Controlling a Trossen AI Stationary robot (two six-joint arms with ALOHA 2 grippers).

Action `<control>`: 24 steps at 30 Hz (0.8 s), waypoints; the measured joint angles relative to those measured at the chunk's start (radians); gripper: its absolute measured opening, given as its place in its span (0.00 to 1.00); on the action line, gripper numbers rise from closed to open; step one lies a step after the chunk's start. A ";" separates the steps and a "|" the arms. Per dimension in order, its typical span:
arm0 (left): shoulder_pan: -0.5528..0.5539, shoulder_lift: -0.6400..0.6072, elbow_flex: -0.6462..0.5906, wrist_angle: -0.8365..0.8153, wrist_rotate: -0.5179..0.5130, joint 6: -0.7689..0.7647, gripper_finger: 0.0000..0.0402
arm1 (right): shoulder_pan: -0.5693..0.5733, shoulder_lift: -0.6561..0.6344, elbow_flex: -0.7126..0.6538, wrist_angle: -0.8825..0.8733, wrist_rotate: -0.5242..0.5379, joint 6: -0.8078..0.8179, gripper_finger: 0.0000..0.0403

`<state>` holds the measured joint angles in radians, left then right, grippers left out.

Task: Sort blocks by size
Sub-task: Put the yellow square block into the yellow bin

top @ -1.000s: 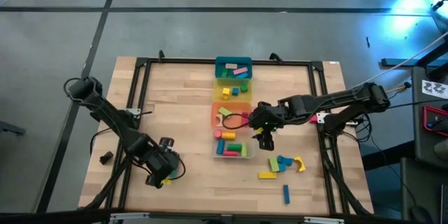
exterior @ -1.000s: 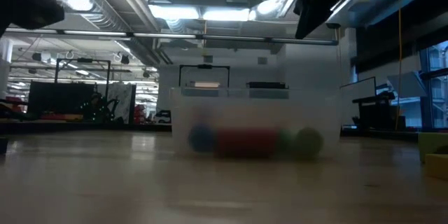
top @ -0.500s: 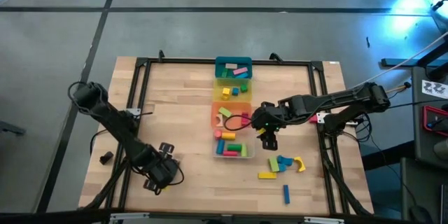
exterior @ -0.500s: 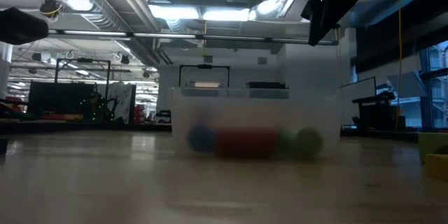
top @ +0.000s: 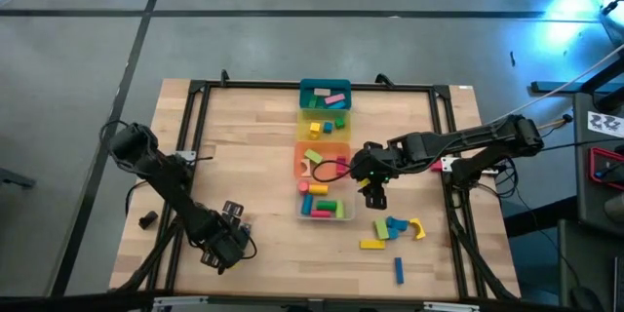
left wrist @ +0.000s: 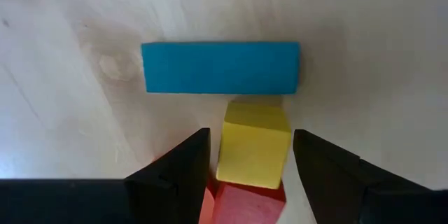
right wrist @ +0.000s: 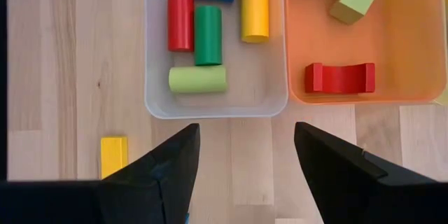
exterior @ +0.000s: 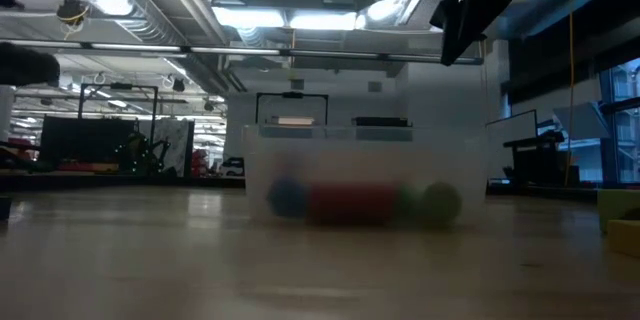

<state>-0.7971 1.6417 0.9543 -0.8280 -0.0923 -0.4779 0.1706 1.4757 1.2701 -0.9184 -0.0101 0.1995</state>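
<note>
We judge the blocks light, stiff and smooth: our open left pincer (left wrist: 248, 155) straddles a yellow cube (left wrist: 255, 143) beside a blue bar (left wrist: 220, 67) on the desk (top: 253, 156), best pinched across flat sides, while the right pincer (right wrist: 241, 155) hovers open by the bins (right wrist: 217, 101).

Between the left gripper's black fingers (left wrist: 175, 164) sits a yellow cube (left wrist: 254, 145), a red block (left wrist: 245, 201) under it and a blue bar (left wrist: 220, 67) beyond. Ahead of the right gripper (right wrist: 241, 155), the clear bin (right wrist: 152, 77) holds red, green, yellow, blue and lime cylinders; the orange bin (right wrist: 413, 63) holds a red arch (right wrist: 339, 77).
</note>
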 joint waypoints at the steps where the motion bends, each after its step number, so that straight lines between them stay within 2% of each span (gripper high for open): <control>1: 0.000 0.013 0.000 0.000 0.000 0.008 0.48 | 0.000 0.000 0.000 -0.001 0.000 -0.002 0.58; 7: 0.000 0.075 0.002 0.006 0.001 0.012 0.46 | 0.000 -0.023 0.000 -0.086 0.001 -0.052 0.58; 14: 0.000 0.081 0.002 0.021 0.010 0.014 0.30 | 0.000 -0.068 0.000 -0.171 0.123 -0.066 0.58; 20: 0.016 0.077 0.001 0.032 0.018 -0.073 0.30 | 0.000 -0.162 -0.074 -0.147 0.187 -0.077 0.58; 24: 0.038 0.077 0.001 0.071 0.019 -0.094 0.30 | 0.000 -0.245 -0.184 -0.029 0.194 -0.076 0.58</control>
<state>-0.7590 1.7187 0.9554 -0.7566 -0.0734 -0.5722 0.1703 1.2305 1.0864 -0.9470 0.1841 0.1239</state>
